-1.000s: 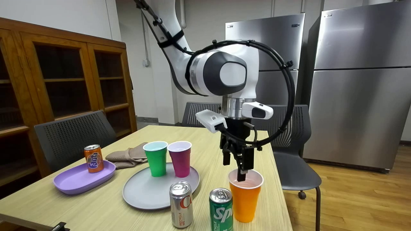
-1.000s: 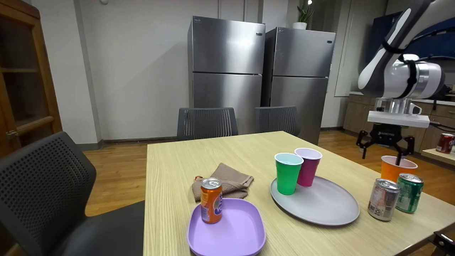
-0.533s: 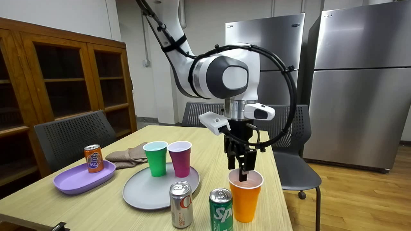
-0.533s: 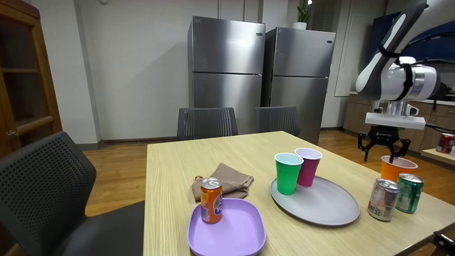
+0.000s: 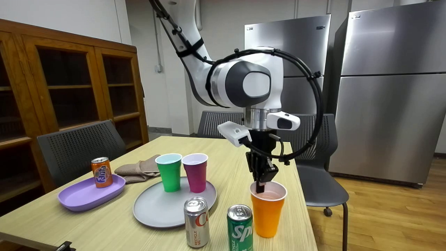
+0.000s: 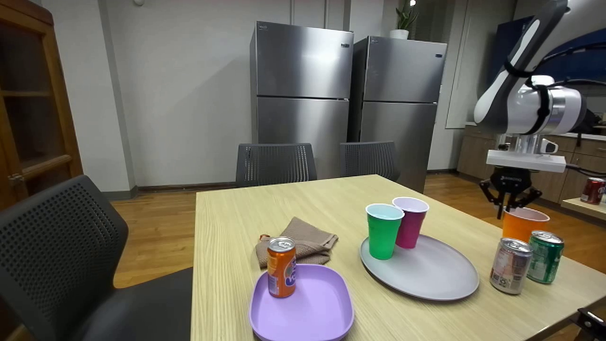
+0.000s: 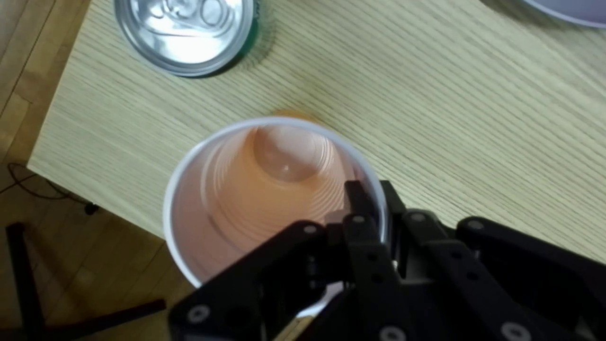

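I have my gripper (image 7: 370, 194) clamped on the wall of the orange cup (image 5: 267, 218), one finger (image 7: 358, 196) inside the rim and one outside, and the cup is mouth up near the edge of the table (image 5: 226, 157). The green can (image 5: 240, 228) stands just beside it, with the silver can (image 5: 197, 223) near. Farther off, the gray plate (image 5: 156, 211) bears the green cup (image 5: 169, 176) and the magenta cup (image 5: 195, 176), and the orange can (image 6: 281, 270) stands on the lilac tray (image 6: 312, 315) beside the brown cloth (image 6: 305, 237).
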Controlling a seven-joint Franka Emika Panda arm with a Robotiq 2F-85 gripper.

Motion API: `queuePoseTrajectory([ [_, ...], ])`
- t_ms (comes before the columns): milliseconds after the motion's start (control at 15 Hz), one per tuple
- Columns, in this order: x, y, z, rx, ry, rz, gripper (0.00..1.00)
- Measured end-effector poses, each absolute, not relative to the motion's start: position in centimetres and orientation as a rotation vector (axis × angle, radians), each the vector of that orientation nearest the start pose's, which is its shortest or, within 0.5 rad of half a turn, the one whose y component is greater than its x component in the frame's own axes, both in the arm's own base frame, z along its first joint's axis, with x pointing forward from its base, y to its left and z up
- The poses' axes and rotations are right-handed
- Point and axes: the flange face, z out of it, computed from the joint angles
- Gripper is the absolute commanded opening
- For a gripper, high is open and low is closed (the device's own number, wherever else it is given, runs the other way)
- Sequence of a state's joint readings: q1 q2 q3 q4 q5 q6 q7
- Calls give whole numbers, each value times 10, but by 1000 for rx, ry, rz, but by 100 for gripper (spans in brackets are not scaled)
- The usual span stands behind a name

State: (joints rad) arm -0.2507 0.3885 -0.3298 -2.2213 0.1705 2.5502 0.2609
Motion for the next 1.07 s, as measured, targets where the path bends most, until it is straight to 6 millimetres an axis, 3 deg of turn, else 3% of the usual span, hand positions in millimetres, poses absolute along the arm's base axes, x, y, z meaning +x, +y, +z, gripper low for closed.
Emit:
queuePoseTrajectory([
  [600,448,-306,220,-2795,1478,23,1],
  [1067,438,-273,247,-2867,1337,-19,1],
])
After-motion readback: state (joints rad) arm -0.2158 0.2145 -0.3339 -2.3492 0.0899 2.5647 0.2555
